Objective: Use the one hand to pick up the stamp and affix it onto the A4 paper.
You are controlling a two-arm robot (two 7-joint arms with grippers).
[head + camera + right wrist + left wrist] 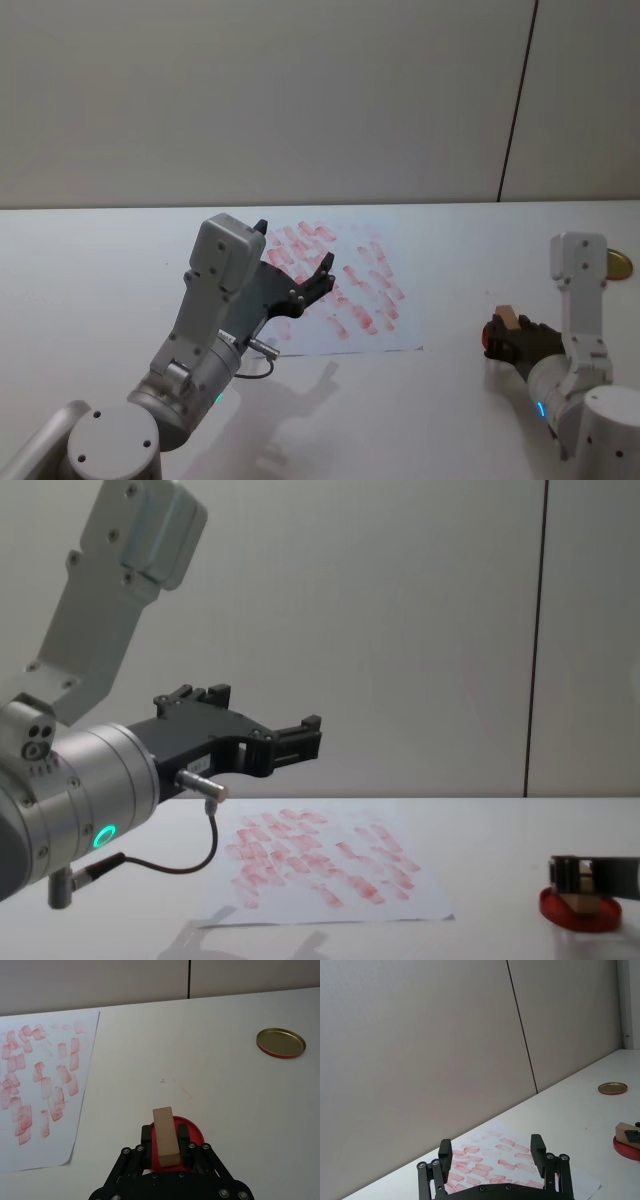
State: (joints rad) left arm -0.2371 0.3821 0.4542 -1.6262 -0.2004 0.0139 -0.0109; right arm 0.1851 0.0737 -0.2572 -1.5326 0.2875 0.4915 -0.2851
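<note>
Status: right gripper (505, 335) loaded, left gripper (492, 1150) fingers spread.
One light-tan wooden block stamp (165, 1136) clamped between the right fingers, over one round red ink pad (196, 1132); one red-marked white A4 paper (85, 1110) lies apart.

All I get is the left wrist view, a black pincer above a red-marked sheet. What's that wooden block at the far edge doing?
Observer: The right pincer is shut on the stamp, gripping its two sides.
Visitor: Is it in the air?
Observer: No, it seems to rest on the red ink pad, right of the A4 paper.
Visitor: And my pincer?
Observer: The left pincer hovers open, well above the paper.
</note>
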